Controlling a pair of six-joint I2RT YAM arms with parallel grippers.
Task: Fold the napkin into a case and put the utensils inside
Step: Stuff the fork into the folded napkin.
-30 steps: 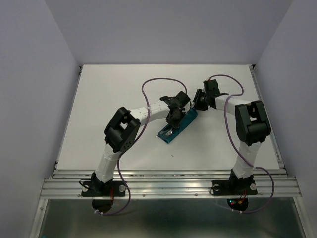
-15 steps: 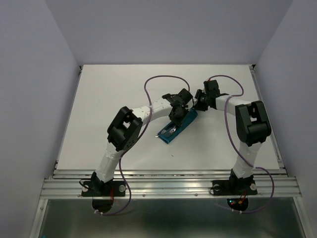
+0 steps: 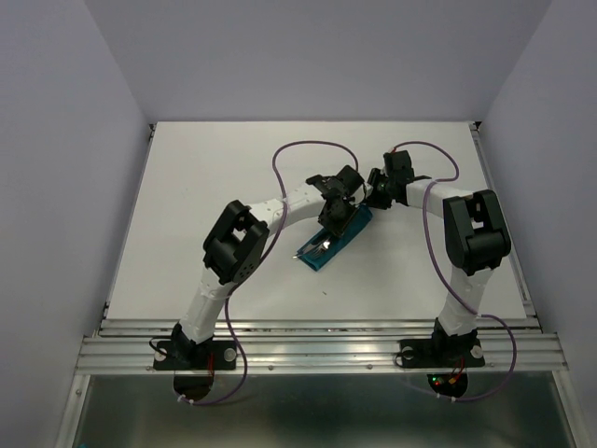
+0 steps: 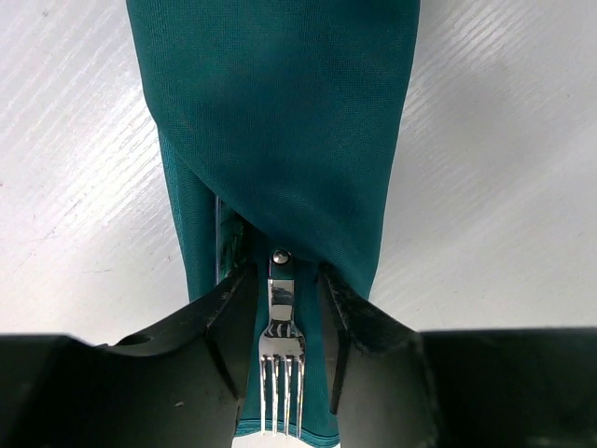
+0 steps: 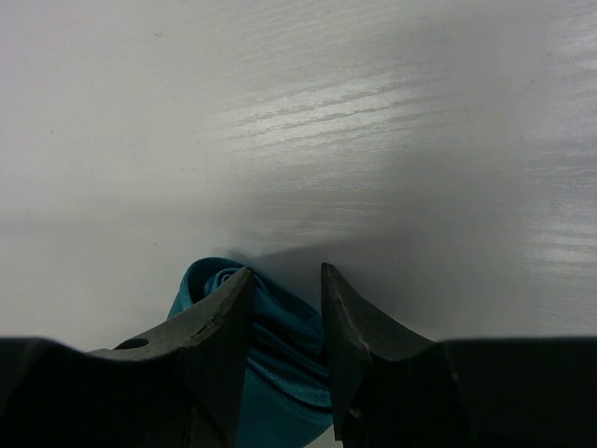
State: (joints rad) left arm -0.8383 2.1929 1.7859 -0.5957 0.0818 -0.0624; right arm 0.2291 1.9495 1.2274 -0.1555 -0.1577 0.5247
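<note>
Left gripper (image 4: 284, 308) is sliding up the case (image 4: 280, 112) and loosening.
Its jaws are narrowly straddling the fork (image 4: 280, 350); right gripper (image 5: 287, 317) is pinching the case's end on the table (image 5: 373, 112).

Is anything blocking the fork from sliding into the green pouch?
Nothing I can see. The fork already has its handle tucked under the folds of the pouch, and the left claw straddles it with open fingers.

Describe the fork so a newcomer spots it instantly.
On the white table, near its middle, lies a folded teal napkin. The fork pokes out of its open end, between the left fingers. Four silver tines set it apart from the cloth.
</note>
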